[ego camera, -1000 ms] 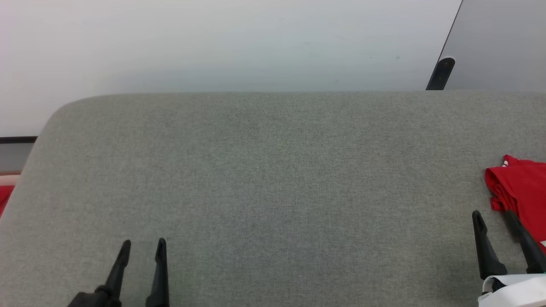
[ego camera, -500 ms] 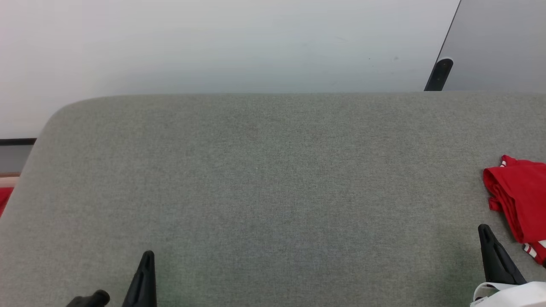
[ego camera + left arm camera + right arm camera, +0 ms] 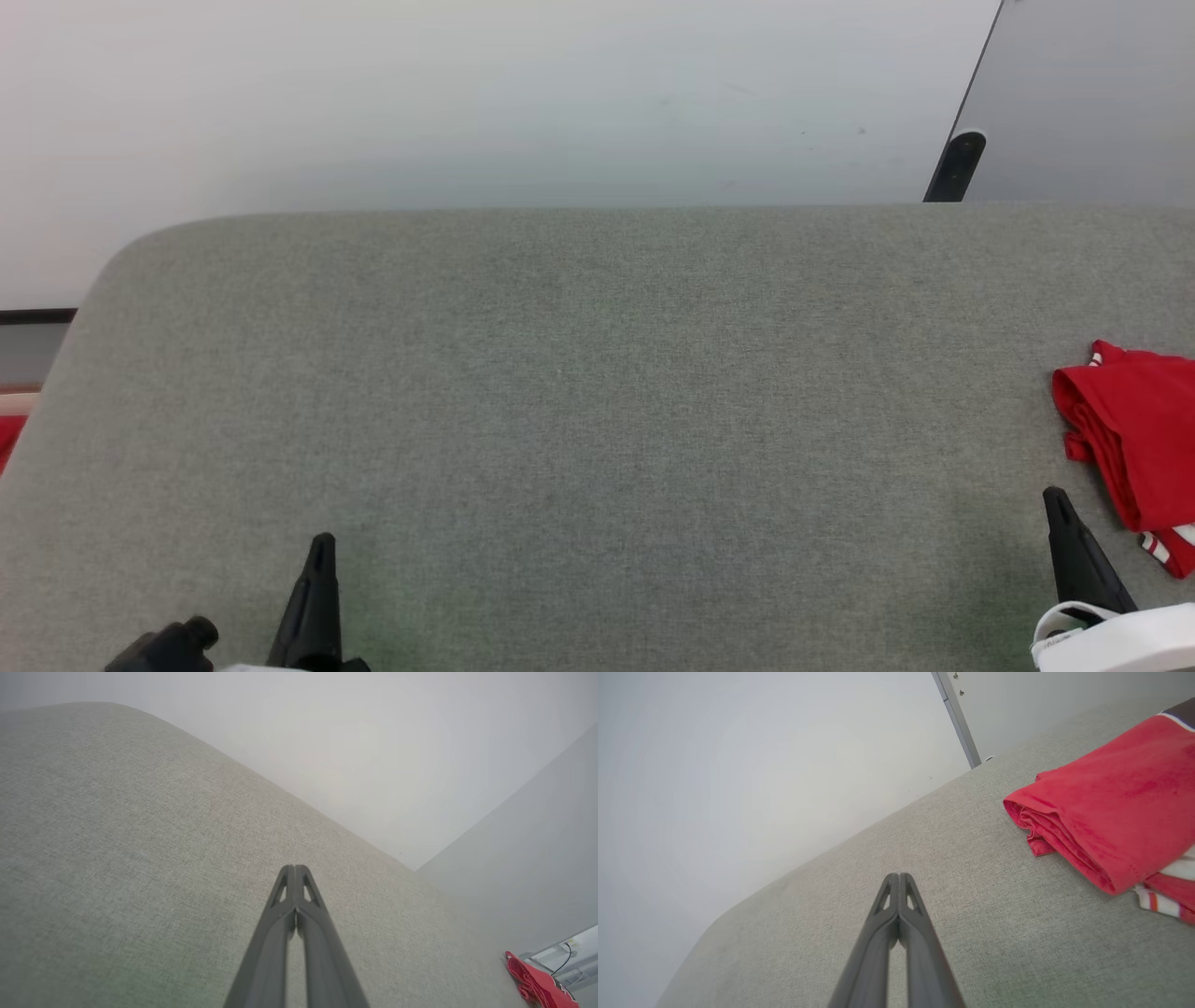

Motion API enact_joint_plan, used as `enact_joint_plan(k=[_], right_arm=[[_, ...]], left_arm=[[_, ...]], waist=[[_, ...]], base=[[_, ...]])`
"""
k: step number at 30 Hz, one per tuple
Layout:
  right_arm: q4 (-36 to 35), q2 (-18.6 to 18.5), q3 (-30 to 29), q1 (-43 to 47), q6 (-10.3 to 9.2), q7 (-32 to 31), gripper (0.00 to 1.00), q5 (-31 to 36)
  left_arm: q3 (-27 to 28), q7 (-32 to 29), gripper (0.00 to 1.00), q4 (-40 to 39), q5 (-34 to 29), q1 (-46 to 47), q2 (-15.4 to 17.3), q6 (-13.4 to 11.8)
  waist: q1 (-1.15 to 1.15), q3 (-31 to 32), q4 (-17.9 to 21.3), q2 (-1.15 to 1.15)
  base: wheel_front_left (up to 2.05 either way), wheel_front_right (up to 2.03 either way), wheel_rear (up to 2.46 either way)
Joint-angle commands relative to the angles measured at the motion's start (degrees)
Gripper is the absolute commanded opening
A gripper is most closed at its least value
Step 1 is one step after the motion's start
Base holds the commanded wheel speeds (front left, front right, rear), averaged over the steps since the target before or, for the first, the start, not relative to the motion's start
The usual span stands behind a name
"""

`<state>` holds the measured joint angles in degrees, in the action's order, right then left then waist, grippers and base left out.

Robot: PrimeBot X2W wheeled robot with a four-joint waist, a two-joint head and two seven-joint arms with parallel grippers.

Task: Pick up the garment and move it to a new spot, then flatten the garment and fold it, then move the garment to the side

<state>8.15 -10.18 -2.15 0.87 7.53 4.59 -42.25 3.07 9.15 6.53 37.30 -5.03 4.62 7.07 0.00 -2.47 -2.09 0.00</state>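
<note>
Garment [image 3: 1134, 439] lies folded at the right edge of the grey fabric surface [image 3: 597, 392], near my right gripper [image 3: 1057, 497]; my left gripper [image 3: 323, 543] sits well apart (both pinched closed, holding nothing).

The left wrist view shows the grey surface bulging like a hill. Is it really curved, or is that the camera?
Left wrist view: lens distortion bows the grey surface; head view: its far edge runs nearly straight, lighting soft and even; right wrist view: the garment is sharp, no glare.
</note>
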Motion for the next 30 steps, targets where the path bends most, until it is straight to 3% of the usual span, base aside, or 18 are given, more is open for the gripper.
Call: enact_joint_plan(k=[1, 30], right_arm=[[-0.46, -0.01, -0.59, -1.62, -0.02, -0.32, 0.00, -2.18], [1.89, 2.66, -1.99, -3.87, -0.03, -4.36, 0.00, -20.64]], left_arm=[[0.12, -0.38, 0.00, -0.40, 2.51, 1.42, 0.52, 0.18], [0.52, -5.52, 0.00, 2.41, 23.34, 5.29, 0.34, 0.34]], waist=[[0.00, 0.04, 0.03, 0.00], [0.00, 0.67, 0.62, 0.00]], base=[[0.00, 0.00, 0.00], [0.00, 0.00, 0.00]])
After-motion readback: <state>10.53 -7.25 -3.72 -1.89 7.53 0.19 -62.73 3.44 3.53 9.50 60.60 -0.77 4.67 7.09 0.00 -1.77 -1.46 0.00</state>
